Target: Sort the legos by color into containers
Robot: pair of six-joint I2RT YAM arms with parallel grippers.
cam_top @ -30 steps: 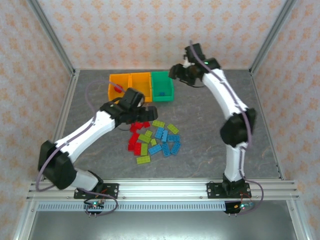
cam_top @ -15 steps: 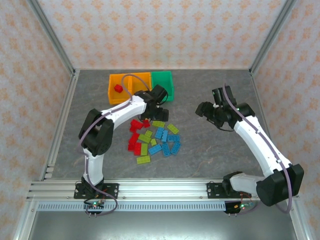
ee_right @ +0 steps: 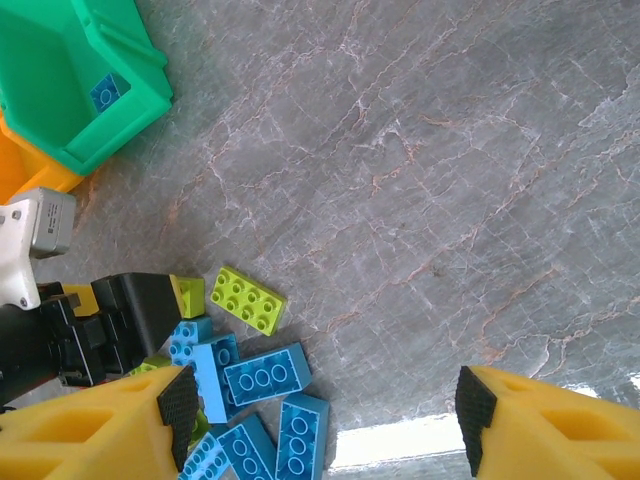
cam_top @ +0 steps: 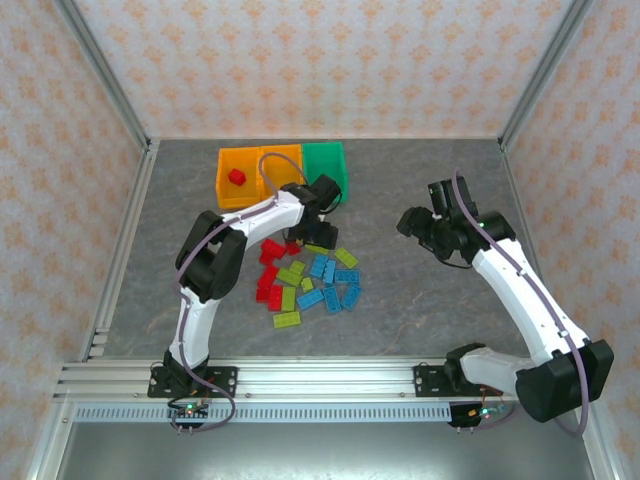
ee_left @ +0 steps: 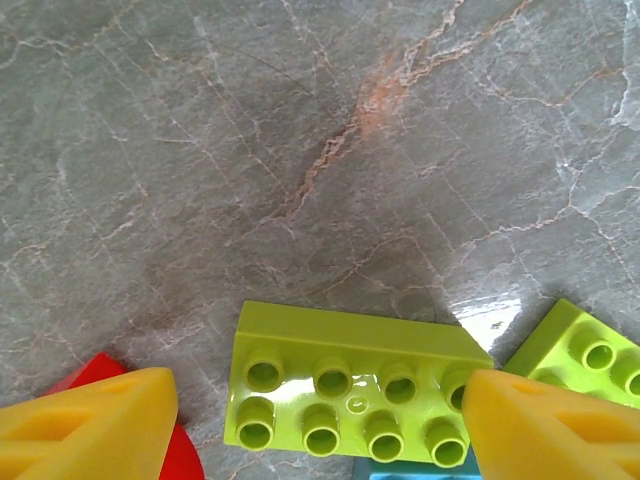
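Left wrist cam: looking straight down on a lime green brick (ee_left: 345, 375), flat on the table, studs up. Left gripper (ee_left: 320, 430) spread wide, one fingertip at each end of it, pinching nothing so far. Best to sink straight down and close slowly along the length. Watch the red neighbour (ee_left: 185, 455) under one fingertip and the second lime brick (ee_left: 590, 355) just beside the other.

Probably bound for the middle orange bin (cam_top: 283, 150), given a binned red brick (cam_top: 237, 178) in the left orange bin (cam_top: 222, 170) and a binned blue brick (ee_right: 104, 92) in the green bin (ee_right: 120, 110).

Right gripper (ee_right: 325, 425): also spread, holding nothing, hanging over bare table to the right of the pile (cam_top: 310, 275).

Grey marbled tabletop (cam_top: 440, 300), glossy in spots. Beyond that, aluminium frame posts (cam_top: 104, 70) and peach patterned walls (cam_top: 300, 60).
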